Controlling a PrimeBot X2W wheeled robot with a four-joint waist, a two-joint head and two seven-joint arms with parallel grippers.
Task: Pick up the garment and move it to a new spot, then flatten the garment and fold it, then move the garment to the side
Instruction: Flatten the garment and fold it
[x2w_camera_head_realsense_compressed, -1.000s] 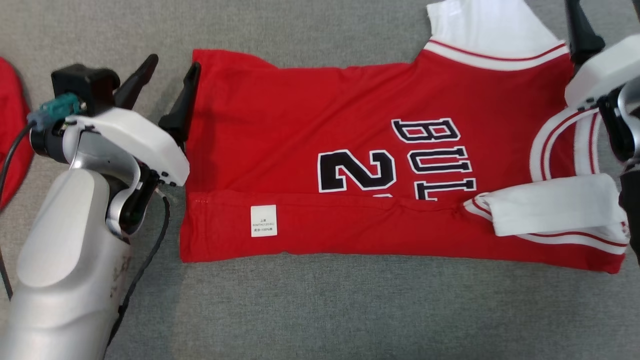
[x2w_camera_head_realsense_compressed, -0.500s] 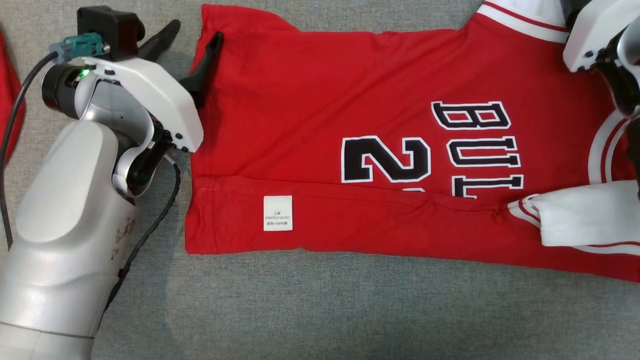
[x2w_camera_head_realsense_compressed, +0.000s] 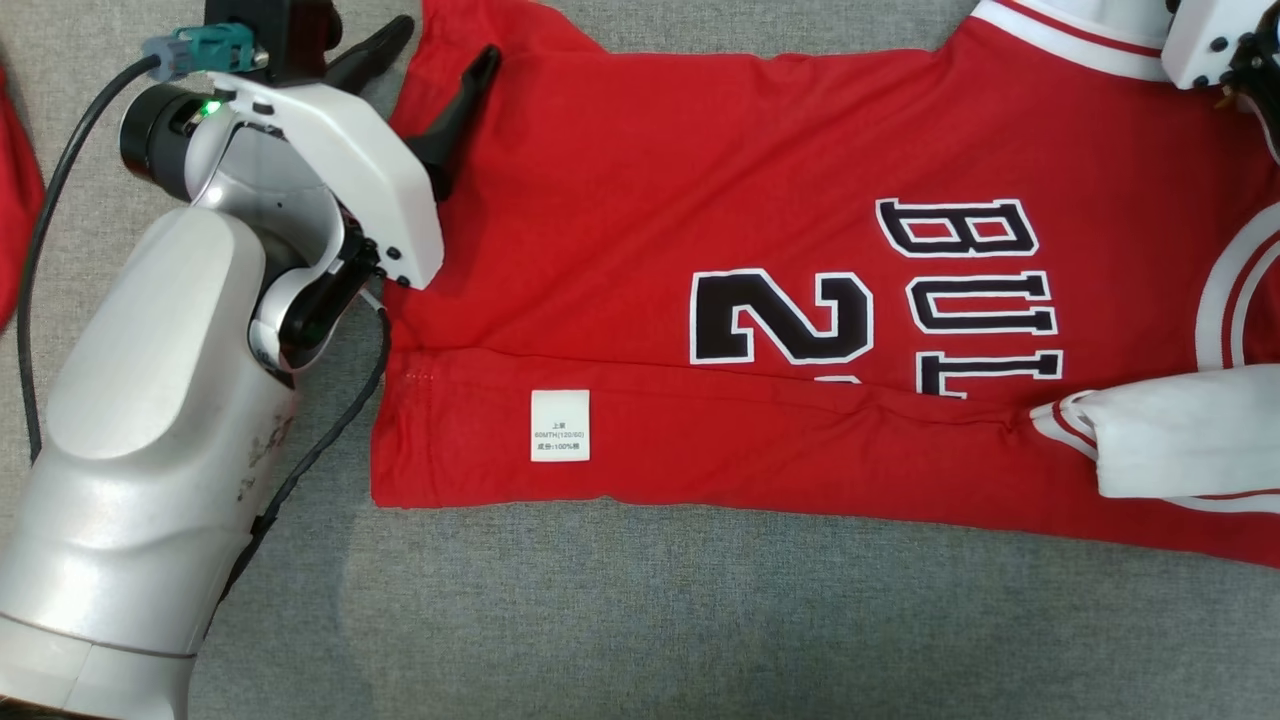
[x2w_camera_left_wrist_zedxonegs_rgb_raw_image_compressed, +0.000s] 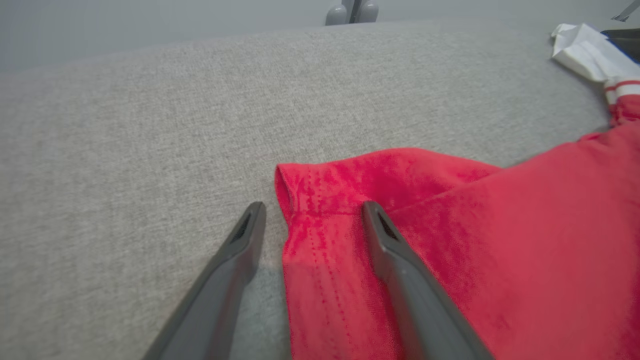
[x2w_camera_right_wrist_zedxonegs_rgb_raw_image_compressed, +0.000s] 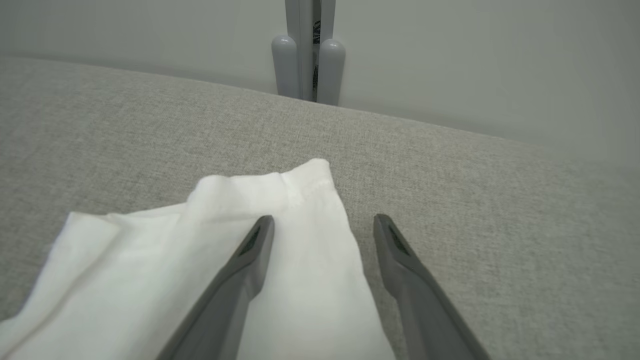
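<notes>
The left gripper (x2w_camera_head_realsense_compressed: 447, 38) is now reaching further up the hem of the red jersey (x2w_camera_head_realsense_compressed: 640, 200) than a moment ago. Its wide-spread fingers are straddling the far hem corner (x2w_camera_left_wrist_zedxonegs_rgb_raw_image_compressed: 295, 180), one over the cloth and one over the bare grey table (x2w_camera_head_realsense_compressed: 700, 620). The head camera is shifting as well, so part of that jump is only the view moving. The right gripper (x2w_camera_right_wrist_zedxonegs_rgb_raw_image_compressed: 325, 220), equally wide and holding nothing, is bracketing the edge of the white sleeve (x2w_camera_right_wrist_zedxonegs_rgb_raw_image_compressed: 310, 270).

I am taking this as both arms lining up to pinch the far edge for the second fold, since the near flap is already lying turned over with its white care label (x2w_camera_head_realsense_compressed: 560, 425) showing.

The jersey is lying flat under and just ahead of the fingers, looking like thin, soft knit with a stitched double hem. The black lettering (x2w_camera_head_realsense_compressed: 780, 318) is looking smooth and printed, and the table covering coarse and woven
</notes>
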